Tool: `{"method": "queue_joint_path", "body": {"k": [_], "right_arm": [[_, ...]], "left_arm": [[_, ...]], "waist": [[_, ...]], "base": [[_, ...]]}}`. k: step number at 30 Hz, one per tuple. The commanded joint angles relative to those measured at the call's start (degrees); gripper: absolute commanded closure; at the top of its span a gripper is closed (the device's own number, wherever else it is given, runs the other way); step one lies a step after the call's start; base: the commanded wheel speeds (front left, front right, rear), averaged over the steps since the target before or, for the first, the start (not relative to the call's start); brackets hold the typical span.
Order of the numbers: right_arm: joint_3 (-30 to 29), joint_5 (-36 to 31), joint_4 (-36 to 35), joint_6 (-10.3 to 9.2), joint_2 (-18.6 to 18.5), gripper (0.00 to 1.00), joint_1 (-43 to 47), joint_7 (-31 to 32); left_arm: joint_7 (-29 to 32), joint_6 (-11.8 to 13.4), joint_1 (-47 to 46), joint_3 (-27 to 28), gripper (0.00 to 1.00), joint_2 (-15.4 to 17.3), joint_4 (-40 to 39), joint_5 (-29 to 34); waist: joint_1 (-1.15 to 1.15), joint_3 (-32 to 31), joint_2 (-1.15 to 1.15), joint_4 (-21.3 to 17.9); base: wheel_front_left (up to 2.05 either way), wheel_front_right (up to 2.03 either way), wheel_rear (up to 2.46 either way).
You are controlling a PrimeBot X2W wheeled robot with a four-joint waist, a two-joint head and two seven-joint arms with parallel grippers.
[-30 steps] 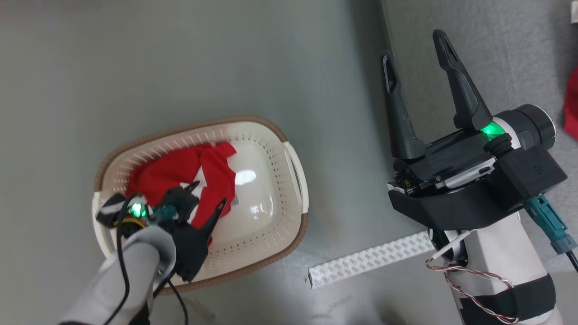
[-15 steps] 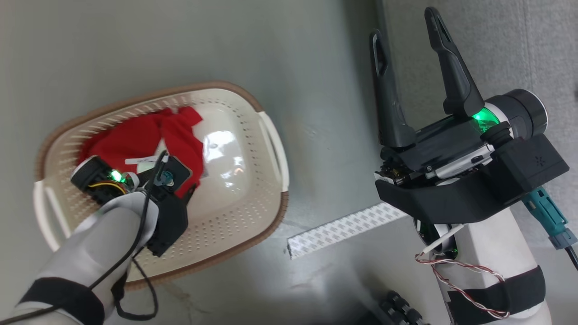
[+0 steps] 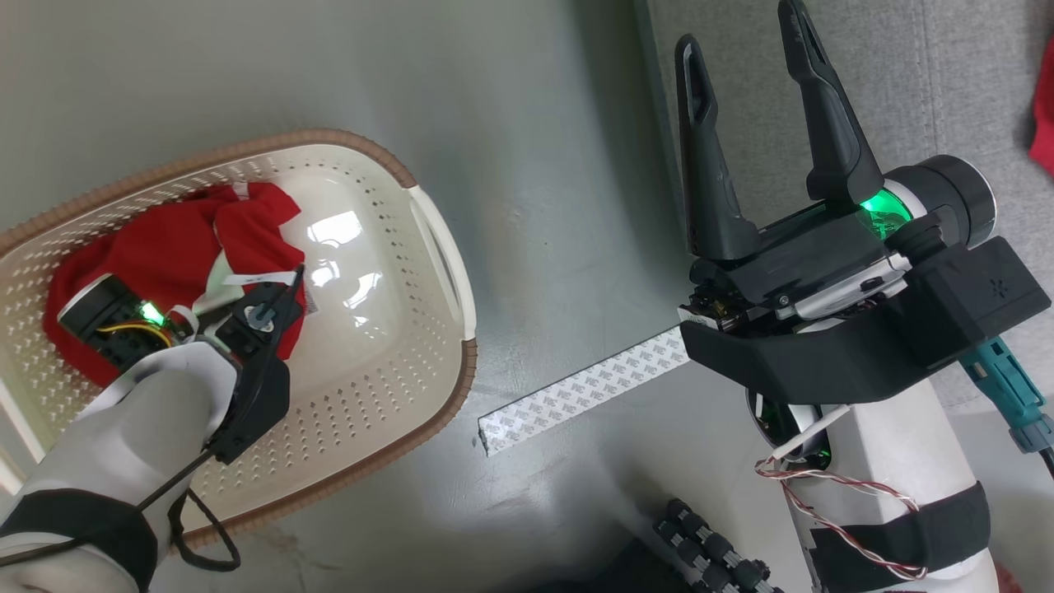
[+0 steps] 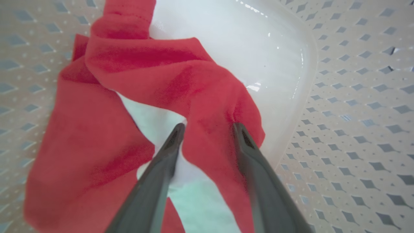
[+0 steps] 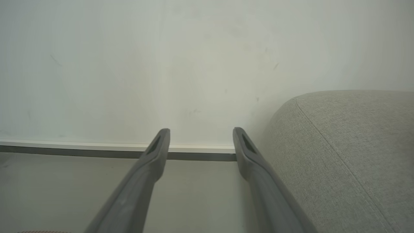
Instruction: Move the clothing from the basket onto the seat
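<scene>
With my left gripper [image 4: 208, 129] spread open astride a fold of the red garment [image 4: 145, 64] in the basket [image 4: 355, 97], I should sink deeper, then clamp firmly before lifting.

In basket [image 3: 375, 371]: left end effector [image 3: 276, 288] over red clothing [image 3: 156, 247] — right end effector [image 3: 739, 33] spread wide near seat [image 3: 914, 74].

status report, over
Left gripper open, straddling clothing in basket. Right gripper open, beside seat. No obstruction seen.
</scene>
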Motion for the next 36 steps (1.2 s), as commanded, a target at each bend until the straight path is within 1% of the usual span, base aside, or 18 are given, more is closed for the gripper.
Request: {"method": "queue_joint_path", "body": {"k": [1,5,11,17,23,25,28,33,34,36], "right_arm": [[-0.02,0.44,0.14,-0.04,0.27,0.0,0.06,-0.06],[-0.16,0.9,0.13,-0.04,0.29,0.0,0.35,-0.06],[-0.71,0.48,0.77,-0.04,0.26,0.0,0.98,-0.07],[-0.43,-0.41,2.51,-0.04,0.12,0.0,2.13,-0.07],[-0.27,0.82,4.8,-0.04,-1.27,0.0,5.02,-0.07],[-0.09,1.22,5.65,-0.04,-1.6,0.0,6.28,-0.07],[0.12,1.65,6.7,-0.04,-2.03,0.0,8.12,-0.07],[0.86,2.34,8.61,-0.04,-3.2,0.0,11.42,-0.07],[1.33,2.64,9.47,-0.04,-3.65,0.0,12.63,-0.06],[1.83,2.85,10.19,-0.04,-4.1,0.0,13.92,-0.07]], "left_arm": [[0.03,-0.14,-0.37,-0.18,1.0,0.44,0.7,-0.24],[-0.5,-0.3,-0.38,-0.31,1.0,0.25,1.31,-0.69],[-4.05,-0.08,1.4,1.28,1.0,-0.93,1.68,-3.33],[-10.42,1.85,4.84,4.7,1.0,-1.58,1.34,-7.38],[-13.03,3.28,9.88,9.97,1.0,-1.9,-2.52,-12.71],[-13.17,4.12,11.71,12.36,1.0,-1.34,-7.08,-14.16],[-13.11,5.98,16.47,16.07,1.0,0.2,-15.56,-14.64],[-13.14,8.27,24.36,22.42,1.0,1.35,-28.27,-14.43],[-13.14,8.82,27.33,24.76,1.0,1.58,-32.3,-13.84],[-13.14,9.18,29.88,27.09,1.0,1.61,-36.23,-13.23]], "waist": [[0.0,0.07,-0.01,-0.32],[0.0,-0.43,-0.01,-0.26],[0.0,-3.07,-0.01,1.18],[0.0,-8.35,-0.01,3.46],[0.0,-15.48,-0.01,6.11],[0.0,-17.98,-0.01,6.93],[0.0,-21.86,-0.01,7.98],[0.0,-28.03,-0.01,9.22],[0.0,-29.97,-0.01,9.59],[0.0,-31.89,-0.01,9.88]], "base": [[0.0,0.0,0.0],[0.0,0.0,0.0],[0.0,0.0,0.0],[0.0,0.0,0.0],[0.0,0.0,0.0],[0.0,0.0,0.0],[0.0,0.0,0.0],[0.0,0.0,0.0],[0.0,0.0,0.0],[0.0,0.0,0.0]]}}
